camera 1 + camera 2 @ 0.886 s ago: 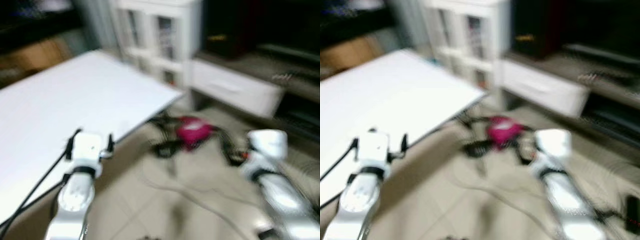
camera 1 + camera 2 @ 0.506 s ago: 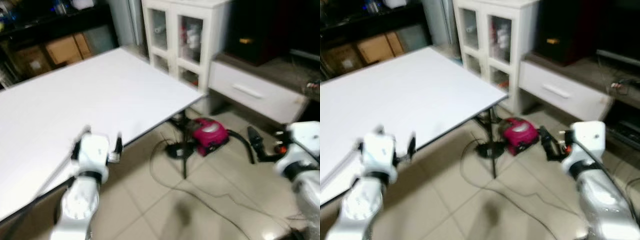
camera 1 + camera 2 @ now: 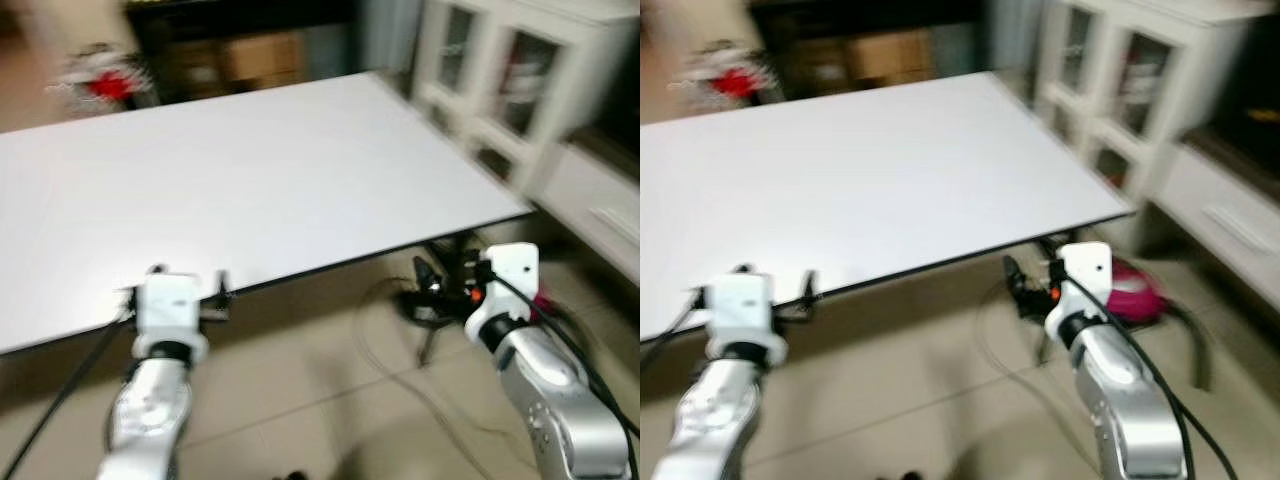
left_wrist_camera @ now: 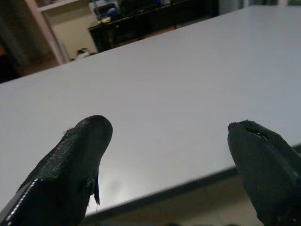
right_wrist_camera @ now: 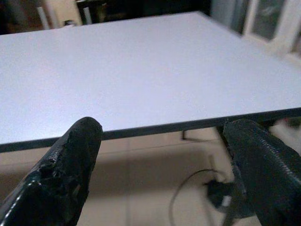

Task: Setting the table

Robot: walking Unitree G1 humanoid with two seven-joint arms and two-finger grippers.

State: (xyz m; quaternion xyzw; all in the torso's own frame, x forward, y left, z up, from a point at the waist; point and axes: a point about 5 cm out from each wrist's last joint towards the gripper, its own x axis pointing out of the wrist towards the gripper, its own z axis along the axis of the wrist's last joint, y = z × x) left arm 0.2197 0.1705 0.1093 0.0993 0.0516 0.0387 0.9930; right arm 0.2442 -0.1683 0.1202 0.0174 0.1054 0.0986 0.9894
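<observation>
No writing is legible. The white table (image 3: 260, 180) now spans the view, the camera having swung left. At its near edge, the left gripper (image 4: 171, 141) gapes wide, holding nothing; short of its corner, the right gripper (image 5: 164, 141) likewise, above floor cables (image 3: 400, 350).

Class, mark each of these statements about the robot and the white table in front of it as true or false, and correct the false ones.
1. The left end effector is open and holds nothing. True.
2. The right end effector is shut on a plate. False: it is open, with nothing between its fingers.
3. The white table carries plates and cutlery. False: the part of its top in view shows no tableware.
4. A white cabinet with glass doors stands to the robot's right of the table. True.
5. Both end effectors rest on the tabletop. False: they hang before its near edge, with the right one lower than the top.
</observation>
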